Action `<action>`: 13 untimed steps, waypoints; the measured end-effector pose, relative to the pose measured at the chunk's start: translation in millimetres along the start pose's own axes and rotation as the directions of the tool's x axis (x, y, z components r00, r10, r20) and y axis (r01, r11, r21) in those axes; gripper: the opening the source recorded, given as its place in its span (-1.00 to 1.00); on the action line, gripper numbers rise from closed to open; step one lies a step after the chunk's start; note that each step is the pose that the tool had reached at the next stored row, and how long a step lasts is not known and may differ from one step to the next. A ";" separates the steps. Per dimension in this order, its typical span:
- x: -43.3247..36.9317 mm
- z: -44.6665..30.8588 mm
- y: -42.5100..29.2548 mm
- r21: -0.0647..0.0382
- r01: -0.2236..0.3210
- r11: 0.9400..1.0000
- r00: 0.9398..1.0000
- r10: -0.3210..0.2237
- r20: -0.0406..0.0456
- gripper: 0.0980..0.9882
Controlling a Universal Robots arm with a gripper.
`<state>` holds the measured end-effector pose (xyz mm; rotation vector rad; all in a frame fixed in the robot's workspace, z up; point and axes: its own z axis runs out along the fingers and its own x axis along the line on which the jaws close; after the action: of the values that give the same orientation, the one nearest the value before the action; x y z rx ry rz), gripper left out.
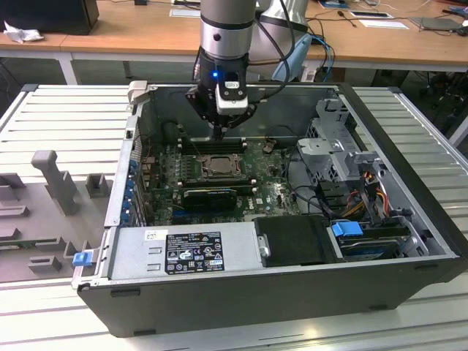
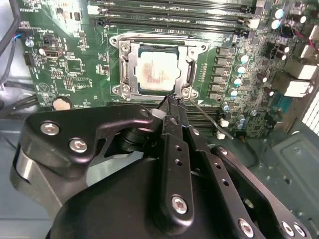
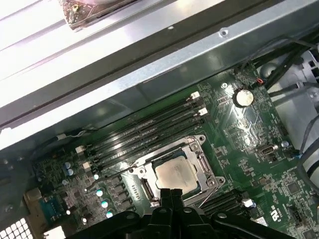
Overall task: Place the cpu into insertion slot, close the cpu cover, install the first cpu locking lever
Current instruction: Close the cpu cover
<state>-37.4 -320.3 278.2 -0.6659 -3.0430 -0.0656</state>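
A: Exterior view, front first. What's nearest?
B: Slatted metal table (image 1: 44, 311) with an open computer case (image 1: 256, 300) lying on it. Just inside the case's near wall is a labelled power supply (image 1: 186, 248). A black drive box (image 1: 292, 241) sits beside it, toward the exterior view's right.
A: Behind that?
B: Green motherboard (image 1: 274, 194). A long black block (image 1: 208, 197) comes first, then the insertion slot (image 1: 218, 167) just behind it.
A: Cpu?
B: The cpu (image 2: 155, 69) sits in the insertion slot, pale face up. The cpu cover (image 2: 128, 62) lies flat around it, and the chip shows through its window.
A: Lever?
B: A thin wire locking lever (image 2: 212, 121) slants out from one socket corner over the board. Latched or not, can't tell.
A: Gripper?
B: The gripper (image 2: 172, 101) hangs over the socket's edge, with its tips up above, apart from the corner where the lever starts. The fingers (image 3: 165, 199) are pressed together, no gap in both wrist views, and nothing seen between them. Touching the lever? No.
A: Farther back?
B: Memory slots (image 3: 149, 132) behind the socket, then the case's back wall, then a wooden desk (image 1: 131, 36) beyond. Grey fixtures (image 1: 55, 179) sit on the table at the exterior view's left, well apart from the socket.
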 end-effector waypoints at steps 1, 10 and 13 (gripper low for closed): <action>0.0 0.0 0.0 0.000 0.010 1.000 1.000 -0.010 0.000 -0.98; 0.0 0.0 0.0 0.004 0.112 0.994 0.994 -0.112 -0.004 -0.98; 0.0 0.0 0.0 0.005 0.147 0.989 0.989 -0.147 -0.006 -0.98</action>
<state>-37.4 -320.3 278.2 -0.4394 -3.0809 -0.0624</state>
